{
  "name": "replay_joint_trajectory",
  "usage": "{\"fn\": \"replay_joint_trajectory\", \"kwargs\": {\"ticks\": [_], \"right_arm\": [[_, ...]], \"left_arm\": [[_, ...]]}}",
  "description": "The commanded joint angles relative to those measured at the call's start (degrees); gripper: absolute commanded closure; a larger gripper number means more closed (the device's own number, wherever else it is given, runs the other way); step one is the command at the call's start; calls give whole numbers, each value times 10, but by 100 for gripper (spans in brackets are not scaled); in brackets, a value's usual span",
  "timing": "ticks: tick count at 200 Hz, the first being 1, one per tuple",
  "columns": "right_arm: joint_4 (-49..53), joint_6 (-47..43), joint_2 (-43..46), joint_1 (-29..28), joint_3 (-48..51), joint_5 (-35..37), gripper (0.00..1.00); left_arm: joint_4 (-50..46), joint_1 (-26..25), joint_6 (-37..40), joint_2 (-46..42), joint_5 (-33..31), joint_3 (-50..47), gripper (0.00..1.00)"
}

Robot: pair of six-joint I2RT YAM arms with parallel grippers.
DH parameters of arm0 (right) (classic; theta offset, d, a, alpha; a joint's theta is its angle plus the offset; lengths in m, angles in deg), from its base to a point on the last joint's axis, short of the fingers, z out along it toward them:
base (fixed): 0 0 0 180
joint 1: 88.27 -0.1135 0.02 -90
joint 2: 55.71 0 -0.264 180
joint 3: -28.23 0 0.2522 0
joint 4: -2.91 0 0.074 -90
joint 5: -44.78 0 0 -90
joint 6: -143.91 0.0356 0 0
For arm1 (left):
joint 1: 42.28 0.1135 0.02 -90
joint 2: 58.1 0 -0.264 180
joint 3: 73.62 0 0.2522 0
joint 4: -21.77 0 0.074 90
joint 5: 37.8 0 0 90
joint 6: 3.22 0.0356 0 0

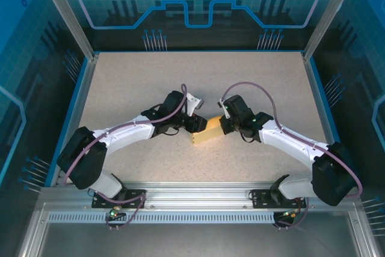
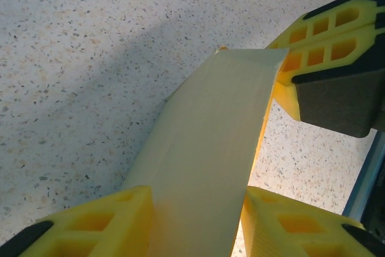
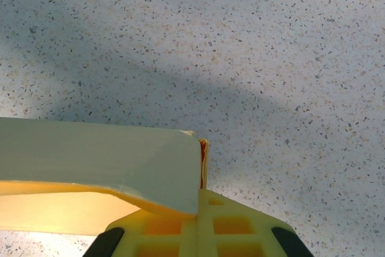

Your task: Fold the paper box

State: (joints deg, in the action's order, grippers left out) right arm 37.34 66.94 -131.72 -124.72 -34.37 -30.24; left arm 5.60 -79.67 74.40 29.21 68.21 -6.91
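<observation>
The pale yellow paper box is held up above the middle of the table between both arms. My left gripper is closing on its left end. In the left wrist view a long flat panel of the box runs between my yellow fingers, which are closing on its two sides. My right gripper is at the box's right end, shut on a thin cardboard wall that sticks up from between its closed jaws. A curved flap bends over to the left of that wall. The right gripper also appears in the left wrist view, pinching the panel's far end.
The speckled tabletop surrounds the box on all sides. A blue rim and metal posts border the table. The aluminium rail with both arm bases runs along the near edge.
</observation>
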Motion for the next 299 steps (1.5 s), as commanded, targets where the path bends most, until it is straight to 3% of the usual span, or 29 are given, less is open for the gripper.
{"fn": "replay_joint_trajectory", "kwargs": {"ticks": [1,52,154,216,270,299], "right_arm": [[23,-6,-4,-12,-5,-6,93],[26,-4,-2,-11,-7,-3,88],[64,-18,12,-11,-52,-4,68],[104,-27,41,7,-70,-69,58],[45,22,13,85,-79,-207,51],[37,30,-24,111,-86,-224,50]], "left_arm": [[-17,2,21,13,28,12,60],[-24,-4,54,14,18,8,62],[-62,-40,115,16,-67,14,63],[-59,-46,123,14,-86,6,63],[-53,-47,123,10,-86,2,63],[-49,-48,121,9,-86,0,63]]}}
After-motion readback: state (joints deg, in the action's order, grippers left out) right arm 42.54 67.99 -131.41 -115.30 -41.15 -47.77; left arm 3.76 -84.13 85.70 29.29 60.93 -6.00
